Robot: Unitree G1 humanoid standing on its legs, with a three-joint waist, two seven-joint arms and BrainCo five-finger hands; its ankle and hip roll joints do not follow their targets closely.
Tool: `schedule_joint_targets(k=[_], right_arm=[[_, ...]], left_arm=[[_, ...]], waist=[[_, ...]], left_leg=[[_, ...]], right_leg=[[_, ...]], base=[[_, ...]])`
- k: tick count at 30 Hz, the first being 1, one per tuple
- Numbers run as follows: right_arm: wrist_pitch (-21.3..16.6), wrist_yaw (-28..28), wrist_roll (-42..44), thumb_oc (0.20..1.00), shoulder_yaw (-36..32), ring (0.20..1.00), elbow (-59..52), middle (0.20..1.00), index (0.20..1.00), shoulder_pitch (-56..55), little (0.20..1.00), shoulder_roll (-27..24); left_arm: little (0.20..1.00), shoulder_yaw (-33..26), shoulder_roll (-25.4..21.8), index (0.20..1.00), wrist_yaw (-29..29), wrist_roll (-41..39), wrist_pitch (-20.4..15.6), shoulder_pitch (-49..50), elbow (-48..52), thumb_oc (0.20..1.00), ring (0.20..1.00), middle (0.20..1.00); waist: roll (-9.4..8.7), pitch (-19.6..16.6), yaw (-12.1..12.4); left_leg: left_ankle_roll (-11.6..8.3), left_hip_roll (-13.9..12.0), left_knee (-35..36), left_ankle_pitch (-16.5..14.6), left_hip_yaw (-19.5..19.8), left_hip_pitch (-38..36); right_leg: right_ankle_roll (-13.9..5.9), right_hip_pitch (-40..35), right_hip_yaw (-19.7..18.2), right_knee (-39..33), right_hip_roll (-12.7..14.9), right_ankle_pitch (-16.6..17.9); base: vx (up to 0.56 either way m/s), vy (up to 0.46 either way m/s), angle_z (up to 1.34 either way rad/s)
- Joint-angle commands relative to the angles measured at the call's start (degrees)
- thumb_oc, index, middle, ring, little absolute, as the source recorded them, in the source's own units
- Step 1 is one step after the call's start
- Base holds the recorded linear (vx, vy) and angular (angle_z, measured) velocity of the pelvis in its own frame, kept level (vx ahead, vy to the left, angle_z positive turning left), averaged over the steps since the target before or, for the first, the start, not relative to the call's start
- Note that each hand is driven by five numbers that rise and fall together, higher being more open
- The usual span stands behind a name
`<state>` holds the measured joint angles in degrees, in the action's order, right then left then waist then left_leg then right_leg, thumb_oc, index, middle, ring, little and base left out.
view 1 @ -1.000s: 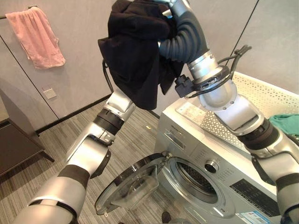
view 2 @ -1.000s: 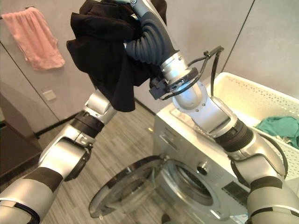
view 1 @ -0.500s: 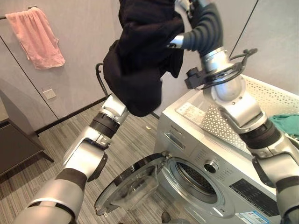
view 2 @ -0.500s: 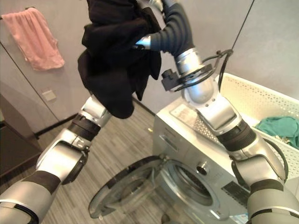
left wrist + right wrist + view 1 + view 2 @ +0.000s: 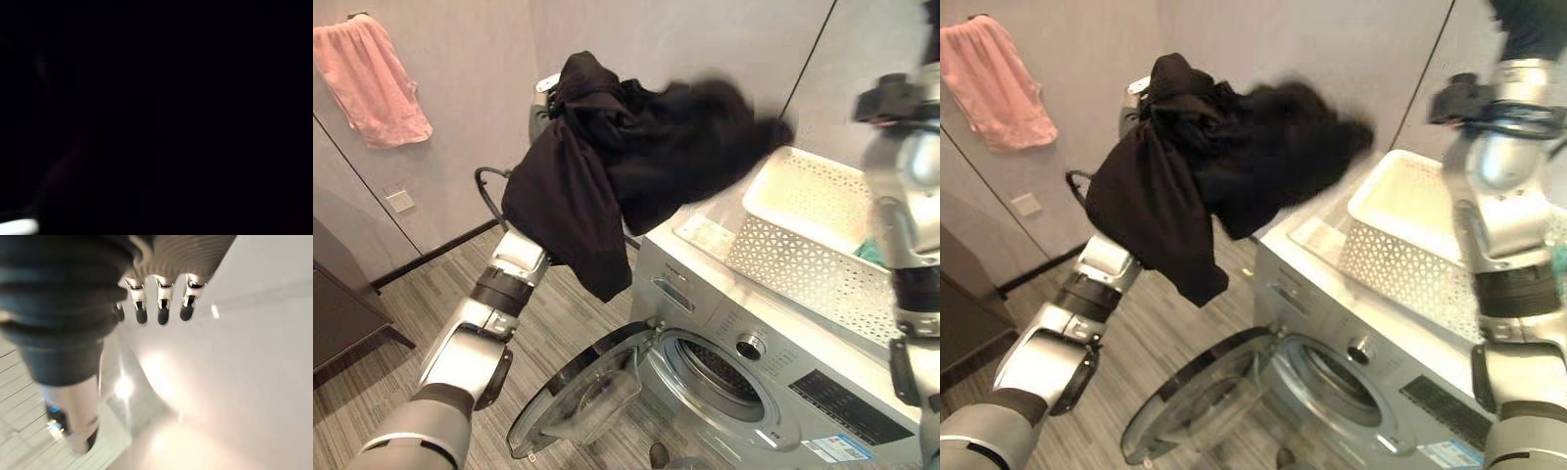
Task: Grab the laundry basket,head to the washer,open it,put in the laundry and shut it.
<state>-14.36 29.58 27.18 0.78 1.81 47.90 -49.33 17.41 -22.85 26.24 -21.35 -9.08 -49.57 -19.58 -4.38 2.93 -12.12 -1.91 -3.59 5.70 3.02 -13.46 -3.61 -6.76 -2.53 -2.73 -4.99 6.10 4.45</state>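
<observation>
Overhead, the black garment (image 5: 626, 176) is hanging in a heap over the raised left arm, burying the left hand, so whether those fingers are curled or straight cannot be told. One end of the cloth is trailing out toward the white laundry basket (image 5: 803, 235), which is sitting on top of the washer (image 5: 744, 372) with a bit of green laundry (image 5: 871, 253) inside it. Below the draped cloth, the washer door (image 5: 578, 392) is standing open. The right hand (image 5: 156, 303) is showing in its wrist view with fingers straight and relaxed, holding nothing. A pink towel (image 5: 372, 73) is hanging on the wall beyond the left arm.
</observation>
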Motion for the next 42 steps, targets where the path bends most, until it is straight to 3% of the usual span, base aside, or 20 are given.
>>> schedule_joint_targets(k=[1,7,13,19,22,24,27,31,32,33,34,35,36,37,40,42], right_arm=[[-1.55,2.88,-4.54,1.0,-1.98,1.0,2.78,1.0,1.0,0.17,1.0,-7.1],[-0.04,3.1,-6.51,1.0,-6.84,1.0,3.25,1.0,1.0,-6.06,1.0,-10.68],[4.49,6.43,-14.98,1.0,-11.64,1.0,4.94,1.0,1.0,-10.36,1.0,-14.57],[13.58,11.38,-29.7,1.0,-14.71,1.0,11.67,1.0,1.0,-11.9,1.0,-26.28],[21.52,15.07,-41.65,1.0,-22.28,1.0,13.76,1.0,1.0,-19.69,1.0,-29.46],[24.18,16.4,-46.41,1.0,-25.3,1.0,13.37,1.0,1.0,-24.02,1.0,-29.33],[30.08,15.62,-59.24,1.0,-35.61,1.0,6.38,1.0,1.0,-39.17,1.0,-18.21],[32.34,16.94,-65.95,1.0,-37.76,1.0,0.09,1.0,1.0,-46.76,1.0,-4.53],[33.0,17.83,-67.32,1.0,-37.68,1.0,-0.97,1.0,1.0,-48.16,1.0,-1.38],[33.47,19.28,-68.72,1.0,-36.73,1.0,-3.41,1.0,1.0,-50.54,1.0,5.04],[33.53,19.32,-68.87,1.0,-36.72,1.0,-3.76,1.0,1.0,-50.73,1.0,5.53],[32.37,20.21,-68.4,1.0,-34.3,1.0,-4.82,1.0,1.0,-52.25,1.0,10.74],[31.69,20.65,-68.22,1.0,-32.44,1.0,-4.93,1.0,1.0,-52.64,1.0,12.36],[31.65,20.76,-68.23,1.0,-32.26,1.0,-4.91,1.0,1.0,-52.64,1.0,12.49],[30.0,21.97,-65.67,1.0,-27.16,1.0,-1.51,1.0,1.0,-55.77,1.0,16.61],[28.88,22.43,-63.85,1.0,-24.81,1.0,1.02,1.0,1.0,-55.92,1.0,17.38]], left_arm=[[0.2,-0.51,-1.74,0.2,0.09,2.72,-4.75,-4.96,1.4,0.2,0.2,0.2],[0.2,-3.11,-3.29,0.2,0.0,3.4,-5.11,-1.13,4.37,0.2,0.2,0.2],[0.2,-4.58,-4.03,0.2,0.26,5.11,-4.62,0.11,4.87,0.2,0.2,0.2],[0.2,-5.33,-3.16,0.2,0.71,7.15,-4.54,1.78,4.93,0.2,0.2,0.2],[0.2,-7.07,-0.83,0.2,1.14,8.35,-4.4,4.38,6.25,0.2,0.2,0.2],[0.2,-7.55,-0.25,0.2,1.17,8.5,-4.56,5.15,7.03,0.2,0.2,0.2],[0.2,-7.58,2.53,0.2,0.52,10.9,-4.75,6.8,11.33,0.2,0.2,0.2],[0.2,-5.58,4.68,0.2,-0.43,12.87,-5.45,7.56,16.69,0.2,0.2,0.2],[0.2,-4.64,5.57,0.2,-0.29,12.53,-6.0,7.38,18.01,0.2,0.2,0.2],[0.2,-3.48,5.96,0.2,-0.05,12.91,-6.57,7.74,20.6,0.2,0.2,0.2],[0.2,-3.34,5.77,0.2,-0.01,12.97,-6.48,7.96,20.82,0.2,0.2,0.2],[0.2,-2.88,5.3,0.2,-0.34,13.67,-6.92,9.01,23.51,0.2,0.2,0.2],[0.2,-2.62,4.84,0.2,-0.48,13.41,-7.16,9.86,24.93,0.2,0.2,0.2],[0.2,-2.65,4.65,0.2,-0.51,13.37,-7.1,10.1,25.13,0.2,0.2,0.2],[0.2,-2.62,3.05,0.2,-0.39,13.01,-7.43,11.32,28.84,0.2,0.2,0.2],[0.2,-2.49,2.54,0.2,-0.28,13.32,-7.37,11.55,29.31,0.2,0.2,0.2]], waist=[[1.99,-2.61,1.32],[1.29,-2.33,-0.09],[0.64,-2.13,-0.78],[-0.56,-2.18,-1.35],[-1.15,-2.4,-2.55],[-1.13,-2.43,-3.1],[-1.11,-2.05,-3.73],[-0.75,-1.13,-4.65],[-0.17,-0.78,-5.56],[0.99,0.06,-6.71],[0.79,-0.03,-6.68],[1.81,0.74,-7.13],[2.39,1.31,-6.73],[2.3,1.29,-6.74],[4.28,2.35,-5.58],[4.51,2.37,-5.02]], left_leg=[[1.18,-1.36,-0.7,-9.27,0.27,-6.29],[2.26,-0.27,-0.7,-10.49,-2.29,-7.46],[3.18,0.89,-0.7,-11.31,-3.56,-7.86],[3.88,1.73,-0.7,-12.0,-3.26,-7.84],[4.37,2.48,-0.7,-12.12,-2.54,-7.04],[4.56,2.71,-0.7,-12.15,-2.33,-6.78],[5.3,3.55,-0.7,-12.4,-1.45,-6.11],[5.62,4.01,-0.7,-11.96,-1.5,-5.57],[5.66,3.79,-0.7,-12.03,-1.57,-5.37],[6.07,3.6,-0.7,-11.93,-1.49,-4.86],[6.09,3.57,-0.7,-11.95,-1.54,-4.84],[6.73,3.85,-0.7,-12.04,-2.02,-4.64],[7.05,3.72,-0.7,-11.82,-2.82,-4.57],[6.99,3.61,-0.7,-11.91,-2.92,-4.68],[7.2,2.93,-0.7,-10.57,-5.17,-3.93],[7.27,2.85,-0.7,-10.26,-5.73,-3.6]], right_leg=[[-4.08,2.09,0.77,2.15,2.43,-1.94],[-5.23,3.78,-2.2,2.88,2.53,-0.7],[-6.7,5.19,-3.33,3.31,2.94,0.9],[-7.72,5.66,-2.97,3.38,3.56,1.94],[-8.04,5.93,-2.66,2.92,4.35,3.46],[-8.13,6.1,-2.6,2.84,4.61,3.85],[-8.24,6.6,-2.49,2.46,5.36,4.98],[-8.24,7.57,-3.25,2.35,5.72,7.88],[-8.24,7.99,-3.8,2.55,5.76,8.62],[-8.24,8.88,-5.16,3.29,5.74,8.69],[-8.24,9.03,-5.24,3.51,5.67,8.61],[-8.18,9.65,-5.87,5.59,5.67,6.88],[-7.15,10.14,-4.61,7.72,5.8,4.99],[-7.03,10.37,-4.72,8.36,5.63,4.56],[-4.11,9.94,1.26,16.67,5.92,-1.83],[-3.66,10.01,2.09,19.49,6.1,-3.43]], base=[[-0.01,0.075,-0.1],[-0.03,0.088,-0.3],[-0.05,0.085,-0.2],[-0.05,0.068,-0.03],[-0.07,0.082,-0.04],[-0.03,0.071,0.0],[-0.06,0.094,0.01],[-0.06,0.046,0.0],[-0.12,0.024,-0.01],[-0.08,0.03,0.03],[-0.14,0.076,-0.02],[-0.14,0.068,-0.05],[-0.13,0.063,-0.19],[-0.11,0.04,-0.38],[-0.13,0.002,-0.6],[-0.11,-0.032,-0.43]])
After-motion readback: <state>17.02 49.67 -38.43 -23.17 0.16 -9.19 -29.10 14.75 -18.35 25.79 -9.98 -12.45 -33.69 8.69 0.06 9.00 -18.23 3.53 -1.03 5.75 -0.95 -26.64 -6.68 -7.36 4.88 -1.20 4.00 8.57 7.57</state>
